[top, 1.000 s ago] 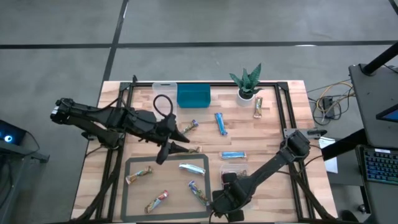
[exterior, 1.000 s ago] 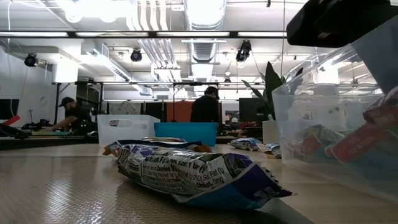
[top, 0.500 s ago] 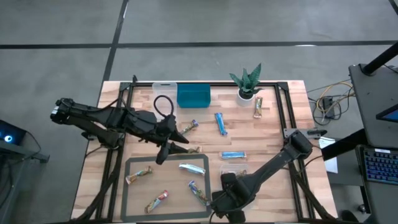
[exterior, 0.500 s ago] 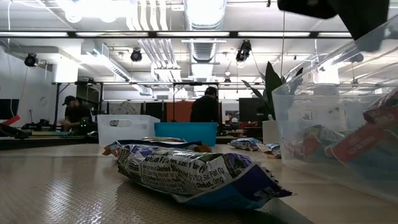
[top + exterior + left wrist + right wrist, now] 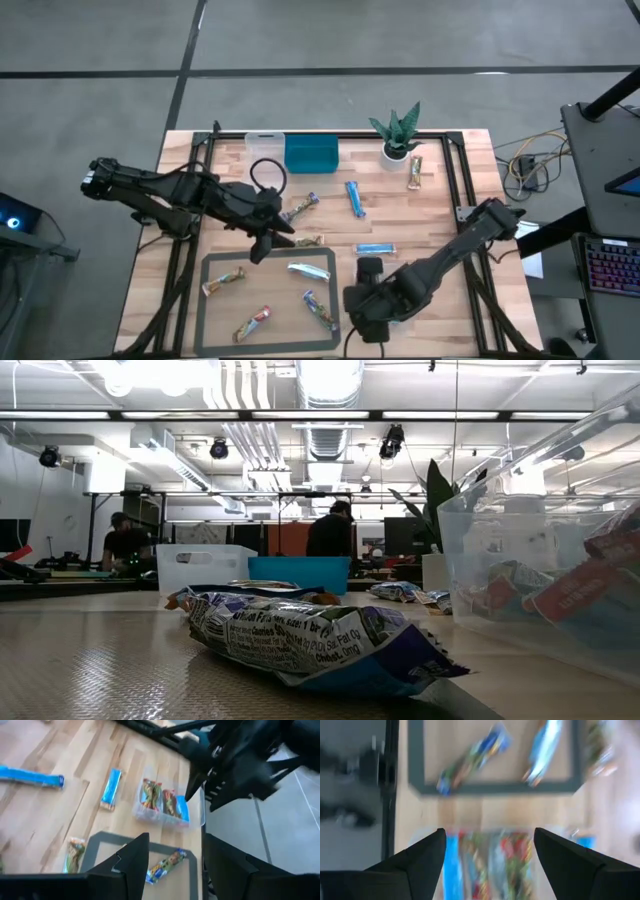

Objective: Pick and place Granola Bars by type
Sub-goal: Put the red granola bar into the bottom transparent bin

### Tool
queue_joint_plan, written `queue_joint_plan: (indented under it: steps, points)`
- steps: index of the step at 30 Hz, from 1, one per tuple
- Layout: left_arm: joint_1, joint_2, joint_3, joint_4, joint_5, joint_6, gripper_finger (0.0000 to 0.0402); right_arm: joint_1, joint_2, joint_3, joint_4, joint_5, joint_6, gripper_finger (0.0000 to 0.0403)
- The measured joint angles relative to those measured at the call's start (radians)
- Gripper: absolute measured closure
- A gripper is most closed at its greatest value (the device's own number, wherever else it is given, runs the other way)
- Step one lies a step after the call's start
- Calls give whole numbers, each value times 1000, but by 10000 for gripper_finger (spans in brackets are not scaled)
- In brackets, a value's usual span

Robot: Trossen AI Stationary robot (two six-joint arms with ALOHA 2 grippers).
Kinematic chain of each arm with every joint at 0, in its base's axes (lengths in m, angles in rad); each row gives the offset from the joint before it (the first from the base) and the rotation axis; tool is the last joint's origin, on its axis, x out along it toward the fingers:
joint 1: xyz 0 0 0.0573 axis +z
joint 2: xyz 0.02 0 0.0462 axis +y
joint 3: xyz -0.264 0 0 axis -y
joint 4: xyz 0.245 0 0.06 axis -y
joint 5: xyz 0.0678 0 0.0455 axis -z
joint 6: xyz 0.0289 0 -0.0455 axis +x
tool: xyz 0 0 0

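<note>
Even, bright overhead light falls on the pale wooden table (image 5: 440, 200), leaving soft shadows. In the low view, white ceiling lamps (image 5: 330, 375) glare. The right wrist view is blurred by motion, smearing the clear plastic tub of wrapped bars (image 5: 490, 857) between its jaws.

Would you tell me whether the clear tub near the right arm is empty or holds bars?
It holds bars: the clear tub shows several wrapped bars lying side by side inside.

Pale wooden table (image 5: 440, 215) with dark frame; grey-rimmed tray (image 5: 203, 300); teal bin (image 5: 311, 155); green plant (image 5: 397, 127) in a white pot (image 5: 393, 155). Bright blue bars (image 5: 354, 198), a silvery-white bar (image 5: 308, 270), mixed green-red-brown bars (image 5: 415, 172).
</note>
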Motion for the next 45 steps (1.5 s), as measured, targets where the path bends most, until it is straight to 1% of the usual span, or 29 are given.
queue_joint_plan:
  steps: [5,6,8,10,12,13,15,17,22,24,27,33,39,45]
  points:
    - [-2,0,0,-11,0,-41,234,-8,-48,-1,85,205,1,110]
    - [-4,0,0,-12,0,-42,234,-13,-55,-1,99,236,-1,110]
    - [-10,0,0,-12,0,-41,234,-28,-67,-2,137,261,-7,110]
    - [-25,0,0,-8,0,-11,234,-48,-72,-2,163,258,-13,110]
    - [-55,0,-1,-6,-5,60,234,-64,-73,-2,200,238,-35,110]
    - [-75,0,-2,-4,-27,83,234,-69,-73,-2,213,233,-56,110]
    - [-113,0,-10,5,-75,82,234,-72,-73,-2,240,232,-99,110]
    - [-155,0,-21,12,-132,44,234,-71,-74,-2,254,229,-129,110]
    - [-288,9,-47,15,-380,-91,235,-68,-77,-2,260,225,-174,110]
    - [-336,15,-54,9,-459,-143,235,-68,-79,-2,276,225,-189,110]
    - [-387,29,-65,16,-530,-230,235,-66,-84,-2,301,212,-216,110]
    - [-460,88,-100,12,-556,-391,235,-66,-86,-2,369,207,-240,110]
    - [-507,188,-102,9,-560,-480,235,-66,-87,-13,477,207,-256,110]
    - [-558,280,-103,4,-560,-572,235,-66,-87,-19,498,208,-258,110]
